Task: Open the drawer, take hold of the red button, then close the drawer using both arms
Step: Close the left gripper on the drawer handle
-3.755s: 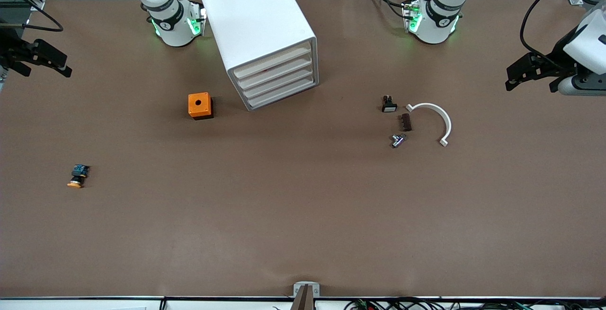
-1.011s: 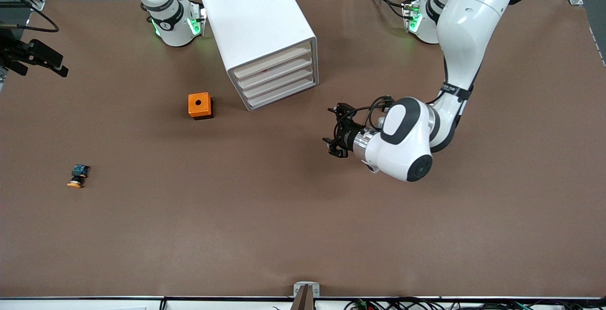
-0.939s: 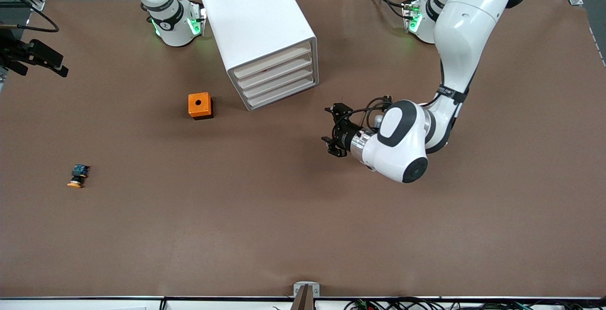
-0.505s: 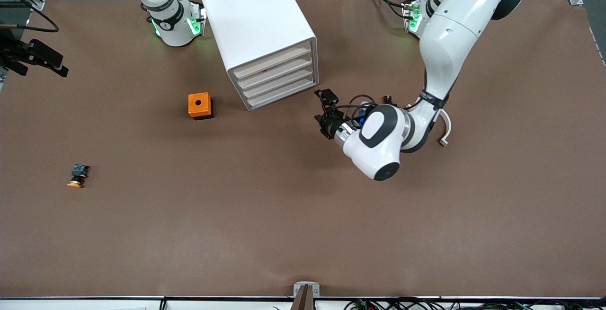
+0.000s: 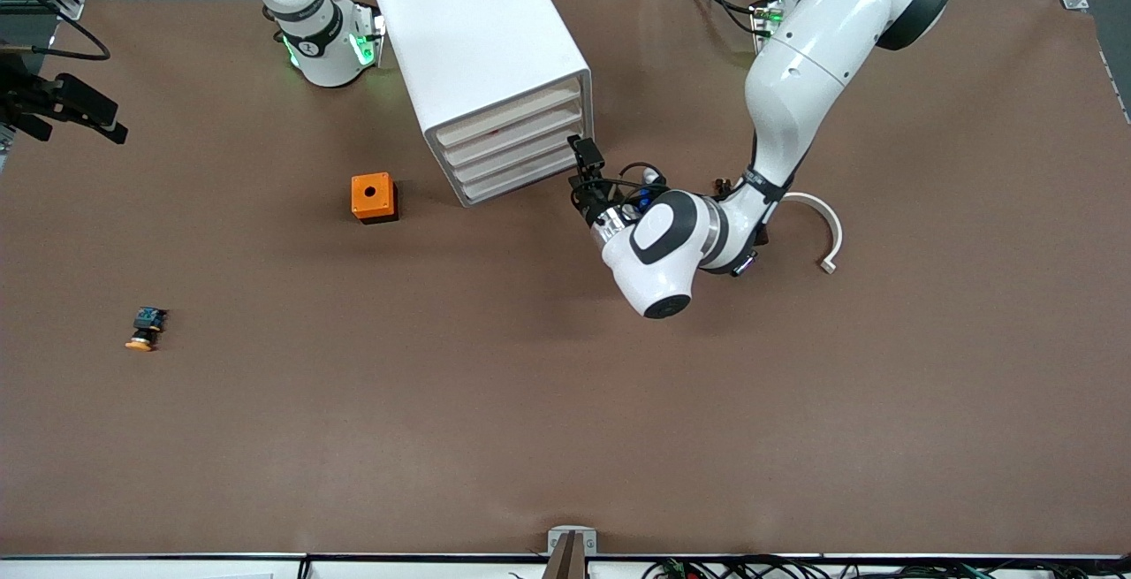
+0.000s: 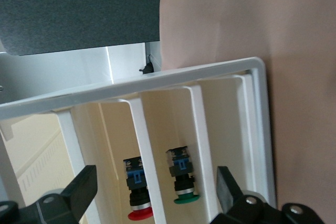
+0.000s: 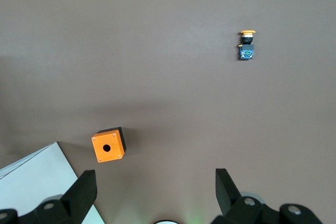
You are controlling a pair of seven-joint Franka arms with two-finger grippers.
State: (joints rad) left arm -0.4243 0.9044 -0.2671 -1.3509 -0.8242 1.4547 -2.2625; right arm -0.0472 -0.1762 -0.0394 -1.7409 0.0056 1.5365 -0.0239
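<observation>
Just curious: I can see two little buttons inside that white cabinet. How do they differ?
The red-capped button has a red cap; the green-capped button has a green one. They sit in neighbouring slots of the cabinet, split by a white divider. Both have black-and-blue bodies and point the same way. The left pincer is open before them.

Orange box (image 5: 373,196), yellow-capped button (image 5: 146,329) — white curved piece (image 5: 821,206), green-capped button (image 6: 182,181)

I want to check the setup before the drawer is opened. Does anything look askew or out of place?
The white box-shaped cabinet sits turned at an angle to the table edges. A yellow-orange-capped push button lies on its side alone toward the right arm's end. Nothing looks spilled or damaged.
</observation>
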